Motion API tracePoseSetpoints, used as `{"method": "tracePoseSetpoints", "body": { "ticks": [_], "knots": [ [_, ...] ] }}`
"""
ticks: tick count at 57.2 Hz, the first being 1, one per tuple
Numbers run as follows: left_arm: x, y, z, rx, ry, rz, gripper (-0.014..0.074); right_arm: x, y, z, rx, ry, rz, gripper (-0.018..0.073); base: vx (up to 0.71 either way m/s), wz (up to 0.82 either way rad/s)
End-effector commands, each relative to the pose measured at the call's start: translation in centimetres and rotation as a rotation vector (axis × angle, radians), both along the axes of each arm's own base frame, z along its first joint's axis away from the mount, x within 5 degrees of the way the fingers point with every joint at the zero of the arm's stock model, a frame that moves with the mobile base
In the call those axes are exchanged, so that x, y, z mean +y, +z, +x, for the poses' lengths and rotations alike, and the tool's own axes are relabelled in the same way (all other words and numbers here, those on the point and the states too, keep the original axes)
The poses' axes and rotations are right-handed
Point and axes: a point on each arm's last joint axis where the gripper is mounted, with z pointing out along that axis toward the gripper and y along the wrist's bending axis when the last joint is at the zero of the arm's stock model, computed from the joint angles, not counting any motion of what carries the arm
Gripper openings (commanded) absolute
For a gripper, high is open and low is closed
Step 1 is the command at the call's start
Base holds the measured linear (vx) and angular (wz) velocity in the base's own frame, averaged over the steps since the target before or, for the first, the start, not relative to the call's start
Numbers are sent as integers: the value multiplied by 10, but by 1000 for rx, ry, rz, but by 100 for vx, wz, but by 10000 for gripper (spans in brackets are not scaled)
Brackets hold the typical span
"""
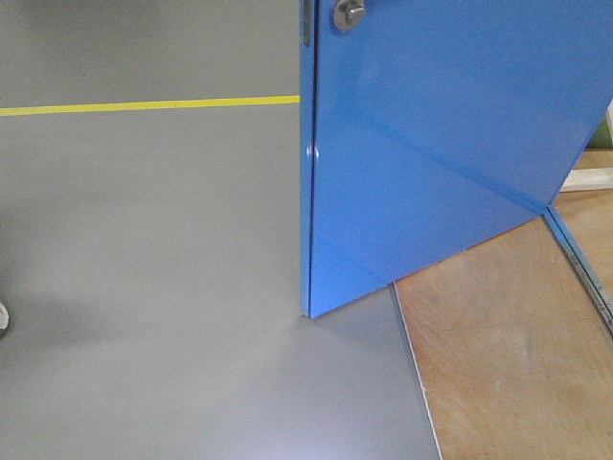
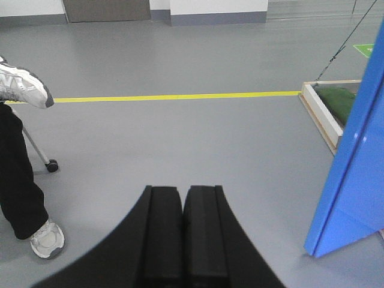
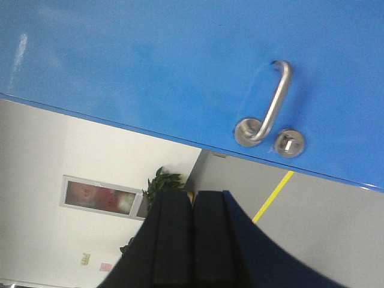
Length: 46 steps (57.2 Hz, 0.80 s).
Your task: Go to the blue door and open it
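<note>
The blue door (image 1: 441, 163) stands swung open, its free edge toward me and its bottom corner over the grey floor. A round steel lock (image 1: 349, 13) shows at the top of the front view. In the right wrist view the door (image 3: 150, 66) fills the upper frame, with its steel lever handle (image 3: 273, 102) and thumb-turn lock (image 3: 289, 143). My right gripper (image 3: 193, 195) is shut and empty, apart from the handle, below and left of it in the picture. My left gripper (image 2: 182, 191) is shut and empty over the floor, left of the door's edge (image 2: 351, 168).
A wooden base board (image 1: 517, 355) lies under the door to the right. A yellow floor line (image 1: 144, 105) runs across behind. A person's legs and shoes (image 2: 24, 180) and a wheeled stand are at the left. A wooden frame with green fill (image 2: 330, 105) lies by the door.
</note>
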Motion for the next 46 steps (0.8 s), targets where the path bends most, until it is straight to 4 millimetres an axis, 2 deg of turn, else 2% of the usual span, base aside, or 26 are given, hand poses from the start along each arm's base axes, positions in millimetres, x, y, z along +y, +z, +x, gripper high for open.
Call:
{"method": "tracePoseSetpoints", "body": {
  "ticks": [1, 6, 7, 16, 28, 34, 46],
  "knots": [
    [-1, 17, 0, -120, -10, 5, 73, 0, 16, -5, -74, -21, 10, 8, 0, 0],
    [-1, 17, 0, -120, -10, 5, 73, 0, 15, -4, -69, -21, 9, 8, 0, 0],
    [-1, 17, 0, -120, -10, 5, 73, -11, 17, 5, -112, -128, 39, 8, 0, 0],
    [-1, 17, 0, -120, -10, 5, 73, -30, 10, 24, -137, -280, 65, 8, 0, 2],
    [-1, 17, 0, -120, -10, 5, 73, -38, 1, 37, -123, -333, 74, 8, -2, 7],
    [-1, 17, 0, -120, -10, 5, 73, -29, -3, 44, -112, -308, 79, 8, -2, 7],
    [-1, 17, 0, -120, -10, 5, 73, 10, -11, 59, -95, -208, 90, 8, 0, 2]
  ]
}}
